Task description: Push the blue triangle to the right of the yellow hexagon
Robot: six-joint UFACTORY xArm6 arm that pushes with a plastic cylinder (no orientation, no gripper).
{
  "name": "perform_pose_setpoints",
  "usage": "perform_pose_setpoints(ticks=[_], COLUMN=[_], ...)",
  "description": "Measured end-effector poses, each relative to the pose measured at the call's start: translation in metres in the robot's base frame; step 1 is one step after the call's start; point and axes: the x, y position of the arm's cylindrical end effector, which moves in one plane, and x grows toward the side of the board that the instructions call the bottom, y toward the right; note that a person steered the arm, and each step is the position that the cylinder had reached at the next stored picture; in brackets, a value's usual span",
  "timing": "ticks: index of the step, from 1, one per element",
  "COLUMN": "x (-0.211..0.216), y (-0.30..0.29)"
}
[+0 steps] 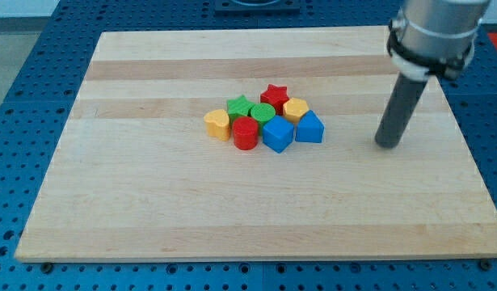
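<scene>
The blue triangle (310, 128) sits at the right end of a tight cluster near the board's middle. It touches the yellow hexagon (296, 109), which lies just above and left of it. My tip (386, 145) rests on the board well to the right of the cluster, clear of all blocks, slightly lower in the view than the blue triangle.
The cluster also holds a blue cube (278, 134), red cylinder (246, 133), yellow heart (218, 124), green star (239, 107), green cylinder (262, 113) and red star (274, 95). The wooden board (151, 202) lies on a blue perforated table.
</scene>
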Motion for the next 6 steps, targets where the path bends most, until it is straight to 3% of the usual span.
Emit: perform_pose_setpoints(ticks=[1,2,4,6], x=[0.014,-0.009,-0.053,-0.021], y=[-0.046,-0.079,-0.09,-0.078])
